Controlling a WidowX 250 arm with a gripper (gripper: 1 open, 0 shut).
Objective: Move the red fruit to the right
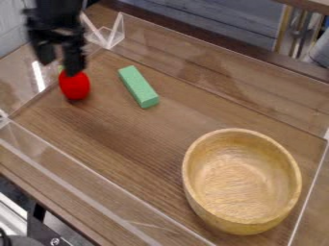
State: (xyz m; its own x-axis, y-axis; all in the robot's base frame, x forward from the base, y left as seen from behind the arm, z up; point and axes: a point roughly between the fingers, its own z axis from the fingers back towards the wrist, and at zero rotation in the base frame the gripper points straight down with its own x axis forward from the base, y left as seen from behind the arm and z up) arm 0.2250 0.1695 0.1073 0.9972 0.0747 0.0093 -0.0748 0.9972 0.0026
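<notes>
The red fruit [75, 86] lies on the wooden table at the left; it is a small bright red toy strawberry. My gripper [58, 58] hangs right above it, pointing down. The dark fingers stand apart and hold nothing. One fingertip [76, 66] hides the fruit's top, so whether it touches the fruit does not show.
A green rectangular block [138, 86] lies just right of the fruit. A large wooden bowl [241, 180] sits at the front right. Clear plastic walls [52, 159] run along the table's edges, with a clear folded stand [111, 34] at the back.
</notes>
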